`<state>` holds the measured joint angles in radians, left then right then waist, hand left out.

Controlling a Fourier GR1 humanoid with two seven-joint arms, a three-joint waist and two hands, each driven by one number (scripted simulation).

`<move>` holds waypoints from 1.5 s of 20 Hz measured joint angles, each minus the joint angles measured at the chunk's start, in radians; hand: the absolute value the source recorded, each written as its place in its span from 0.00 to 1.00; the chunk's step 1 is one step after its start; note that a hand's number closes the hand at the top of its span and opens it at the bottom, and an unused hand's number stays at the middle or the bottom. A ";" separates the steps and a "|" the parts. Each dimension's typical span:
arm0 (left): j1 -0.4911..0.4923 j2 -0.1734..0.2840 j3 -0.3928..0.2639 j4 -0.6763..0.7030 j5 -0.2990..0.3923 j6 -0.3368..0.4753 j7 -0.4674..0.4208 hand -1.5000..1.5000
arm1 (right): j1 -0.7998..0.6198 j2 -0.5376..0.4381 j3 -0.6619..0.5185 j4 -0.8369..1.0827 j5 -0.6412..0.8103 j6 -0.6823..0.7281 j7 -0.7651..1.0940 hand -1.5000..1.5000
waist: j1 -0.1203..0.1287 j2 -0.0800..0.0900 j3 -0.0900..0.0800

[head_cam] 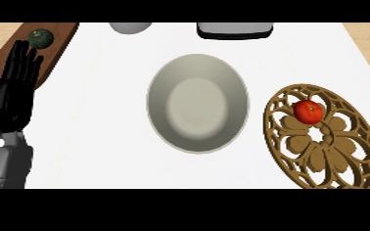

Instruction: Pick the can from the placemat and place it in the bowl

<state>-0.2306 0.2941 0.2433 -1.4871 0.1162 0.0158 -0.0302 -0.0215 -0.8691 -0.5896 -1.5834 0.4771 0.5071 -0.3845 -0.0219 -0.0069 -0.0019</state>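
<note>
Left hand (18,90) open, resting left of bowl (197,103)

A wide, pale grey-beige bowl (198,103) sits upright, its smooth hollow open to the view and holding nothing. To the right of the bowl, close beside its rim, lies a round wooden placemat (318,137) with an openwork flower pattern, flat and partly cut off by the right edge. On the upper part of the placemat, right of the bowl, rests a small red round thing (309,111) with a dark stem spot, more like a tomato than a can.
</note>
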 measured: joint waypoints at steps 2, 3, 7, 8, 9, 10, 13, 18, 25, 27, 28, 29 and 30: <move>0.009 0.003 0.003 -0.014 0.007 -0.005 0.007 0.50 | -0.027 0.016 -0.027 -0.069 -0.079 0.065 0.058 1.00 | 0.003 -0.001 0.000; 0.005 0.000 0.001 -0.012 0.003 -0.002 0.006 0.50 | -0.041 0.021 -0.043 -0.092 -0.123 0.099 0.084 1.00 | 0.003 -0.001 0.000; -0.013 -0.004 -0.007 -0.011 -0.003 0.005 0.016 0.50 | -0.125 0.063 -0.055 -0.201 -0.306 0.212 0.271 1.00 | 0.007 -0.001 -0.001; -0.013 -0.001 -0.007 -0.021 0.003 -0.001 0.027 0.50 | -0.143 0.080 -0.046 -0.232 -0.343 0.225 0.329 1.00 | 0.010 -0.001 -0.001; -0.013 0.002 -0.001 -0.014 0.007 -0.006 0.020 0.50 | -0.160 0.097 -0.034 -0.269 -0.380 0.234 0.389 1.00 | 0.011 0.000 -0.001; -0.023 0.001 -0.004 -0.013 0.006 -0.003 0.027 0.50 | -0.187 0.108 -0.016 -0.297 -0.420 0.240 0.456 1.00 | 0.013 0.000 -0.001; -0.028 0.009 0.003 -0.007 0.014 -0.013 0.031 0.50 | -0.262 0.128 0.047 -0.375 -0.531 0.235 0.659 1.00 | 0.019 0.001 -0.002; -0.034 -0.007 -0.015 -0.009 0.005 -0.008 0.033 0.50 | -0.423 0.147 0.240 -0.437 -0.604 0.159 0.933 1.00 | 0.032 0.005 -0.001; -0.044 -0.004 -0.013 -0.014 0.004 -0.008 0.041 0.50 | -0.626 0.254 0.535 -0.425 -0.544 0.054 1.166 1.00 | 0.041 0.007 -0.001; -0.039 -0.007 -0.015 -0.013 0.001 -0.010 0.033 0.50 | -0.669 0.306 0.609 -0.392 -0.499 0.029 1.193 1.00 | 0.041 0.008 0.000; -0.033 -0.005 -0.014 -0.022 0.002 -0.011 0.038 0.50 | -0.682 0.335 0.648 -0.373 -0.469 0.016 1.197 1.00 | 0.043 0.008 0.000; -0.045 -0.003 -0.012 -0.015 0.003 -0.011 0.042 0.50 | -0.696 0.363 0.682 -0.356 -0.447 0.007 1.205 1.00 | 0.041 0.008 0.000; -0.041 0.001 -0.006 -0.014 0.008 -0.016 0.038 0.50 | -0.684 0.393 0.722 -0.352 -0.405 -0.012 1.201 1.00 | 0.040 0.009 0.000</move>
<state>-0.2718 0.2948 0.2372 -1.5009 0.1242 0.0001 0.0076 -0.7059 -0.4760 0.1321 -1.9352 0.0717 0.4952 0.8168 0.0184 0.0016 -0.0017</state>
